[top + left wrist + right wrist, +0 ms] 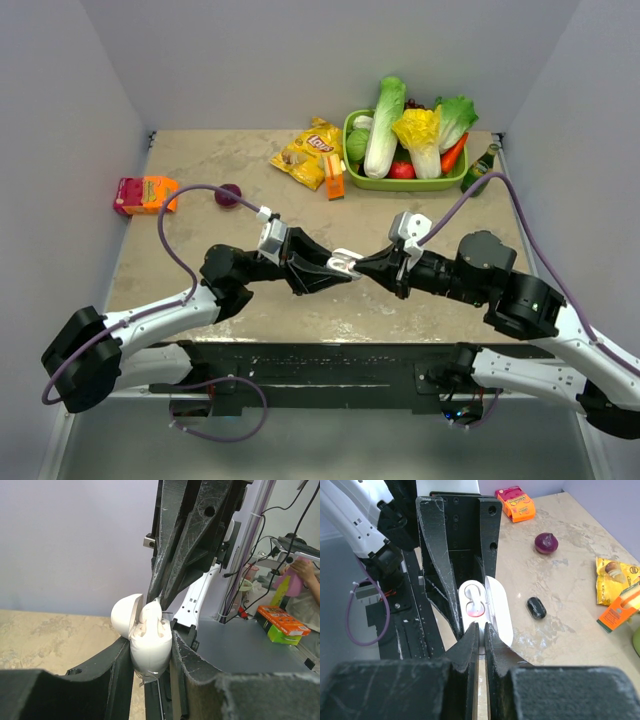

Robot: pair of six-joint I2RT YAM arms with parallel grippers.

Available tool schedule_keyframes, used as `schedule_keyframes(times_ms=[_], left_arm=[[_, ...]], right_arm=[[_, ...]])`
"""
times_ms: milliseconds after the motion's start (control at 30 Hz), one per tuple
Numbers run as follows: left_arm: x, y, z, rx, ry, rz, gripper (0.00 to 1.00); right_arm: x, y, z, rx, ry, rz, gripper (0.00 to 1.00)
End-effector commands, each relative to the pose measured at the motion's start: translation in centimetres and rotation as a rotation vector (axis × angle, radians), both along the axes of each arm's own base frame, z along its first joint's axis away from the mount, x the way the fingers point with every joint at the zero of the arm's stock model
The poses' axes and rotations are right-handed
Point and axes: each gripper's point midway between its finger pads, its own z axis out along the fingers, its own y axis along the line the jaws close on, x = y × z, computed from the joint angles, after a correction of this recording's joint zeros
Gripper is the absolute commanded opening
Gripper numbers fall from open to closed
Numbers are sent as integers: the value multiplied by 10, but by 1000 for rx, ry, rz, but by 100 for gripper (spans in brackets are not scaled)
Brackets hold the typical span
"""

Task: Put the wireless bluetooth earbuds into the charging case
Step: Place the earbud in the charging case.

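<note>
Left gripper [335,270] clamps the open white charging case [150,655] upright. Right gripper [481,628], jaws nearly shut, pinches a white earbud [151,619] partly inside the case. This looks like the insertion step; next it likely needs a gentle press, then release.

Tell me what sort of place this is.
Probably a robotics lab: two robot arms work at a table boxed in by plain walls, and the left wrist view shows a cluttered bench with a person.

Bright even overhead light, soft shadows, near foreground blurred in wrist views
</note>
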Motion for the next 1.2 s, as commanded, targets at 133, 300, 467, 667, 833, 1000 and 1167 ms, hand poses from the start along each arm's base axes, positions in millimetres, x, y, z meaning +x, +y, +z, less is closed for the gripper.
schedule_keyframes(times_ms=[133, 300, 467, 667, 833, 1000, 1167], left_arm=[[-22, 21, 61, -180, -159, -19, 0], [-26, 25, 63, -189, -175, -26, 0], [-30, 25, 61, -191, -176, -53, 0], [-29, 24, 55, -187, -169, -49, 0], [-26, 24, 49, -174, -159, -37, 0], [-20, 21, 39, -150, -148, -10, 0], [-13, 19, 30, -125, -129, 24, 0]], right_arm=[[2, -1, -31, -100, 44, -10, 0], [2, -6, -31, -100, 41, -22, 0], [2, -3, -36, -113, 55, -15, 0], [8, -3, -27, -72, 62, -60, 37], [6, -3, -12, -13, 63, -65, 46], [-3, -11, 24, 101, 58, -59, 50], [19, -46, 52, 262, 18, -279, 51]])
